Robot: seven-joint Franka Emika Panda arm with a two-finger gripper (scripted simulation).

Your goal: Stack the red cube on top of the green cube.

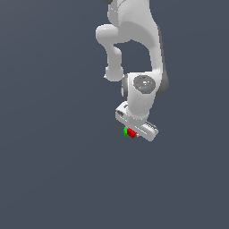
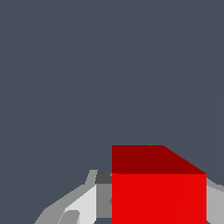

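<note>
A flat, plain slate-grey table (image 1: 53, 170) is seen filling both views — unmarked and evenly coloured. A green cube (image 1: 125, 131) is seen low beside the red cube (image 1: 131, 133), touching it; whether the green cube rests directly on the table cannot be told.

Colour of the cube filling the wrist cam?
Bright red cube, plain and unmarked; clearest in the wrist view.

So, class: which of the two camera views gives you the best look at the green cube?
The exterior view. There the green cube shows as a small green patch beside the red cube, under the end effector. In the wrist view the red cube hides nearly all of it; only a green speck peeks over its edge.
</note>
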